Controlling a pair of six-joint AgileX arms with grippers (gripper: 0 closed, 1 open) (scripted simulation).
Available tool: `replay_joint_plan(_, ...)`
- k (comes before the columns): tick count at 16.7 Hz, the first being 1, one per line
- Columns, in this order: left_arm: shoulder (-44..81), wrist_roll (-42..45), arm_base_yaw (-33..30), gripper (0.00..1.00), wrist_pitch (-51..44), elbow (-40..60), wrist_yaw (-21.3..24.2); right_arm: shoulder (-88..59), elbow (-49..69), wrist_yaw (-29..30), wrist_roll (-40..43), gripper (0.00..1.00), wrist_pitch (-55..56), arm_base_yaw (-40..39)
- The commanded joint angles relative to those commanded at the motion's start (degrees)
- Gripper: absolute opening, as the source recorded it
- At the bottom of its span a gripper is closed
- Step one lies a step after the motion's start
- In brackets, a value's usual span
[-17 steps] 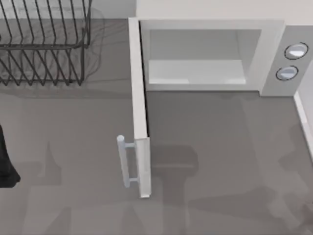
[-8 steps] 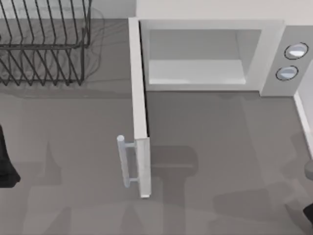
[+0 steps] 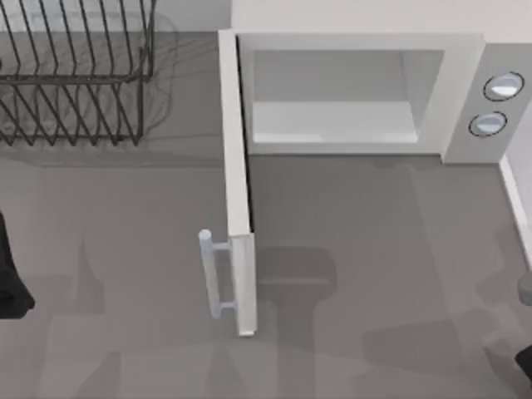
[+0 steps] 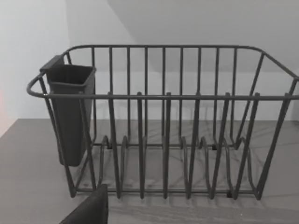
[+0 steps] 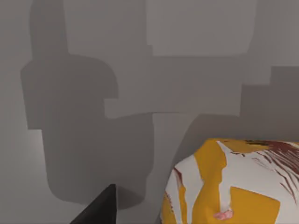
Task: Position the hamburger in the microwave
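The microwave (image 3: 465, 91) stands at the back right of the table. Its door (image 3: 237, 191) is swung fully out toward the front, and the pale cavity (image 3: 332, 116) has nothing in it. The hamburger (image 5: 233, 186) is seen close up in the right wrist view as a rounded orange-and-white item with dark red streaks, lying on the grey table. One dark finger (image 5: 100, 207) of my right gripper hangs beside it, a gap apart, with nothing held. My right arm (image 3: 525, 332) is at the table's right edge. My left arm (image 3: 10, 283) is parked at the left edge.
A dark wire dish rack (image 3: 75, 75) with a cutlery cup (image 4: 70, 112) stands at the back left. The door's bar handle (image 3: 212, 274) juts left at mid-table. Two round knobs (image 3: 496, 104) sit on the microwave's grey panel. Bare grey table lies in front of the cavity.
My right arm has come into the top view at the right edge, where it was absent a second ago. The left arm, door and rack have not moved.
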State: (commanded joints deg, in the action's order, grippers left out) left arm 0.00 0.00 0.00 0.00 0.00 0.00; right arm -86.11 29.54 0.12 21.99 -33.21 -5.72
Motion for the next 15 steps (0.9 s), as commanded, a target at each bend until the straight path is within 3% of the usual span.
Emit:
replay_joint_plan(8, 0.0, 0.0, 0.0, 1.0, 0.0, 0.0, 0.0, 0.0, 0.0, 0.0, 0.0, 0.02, 0.0, 0.0)
replay_joint_plan(15, 0.0, 0.0, 0.0, 1.0, 0.0, 0.0, 0.0, 0.0, 0.0, 0.0, 0.0, 0.0, 0.0, 0.0)
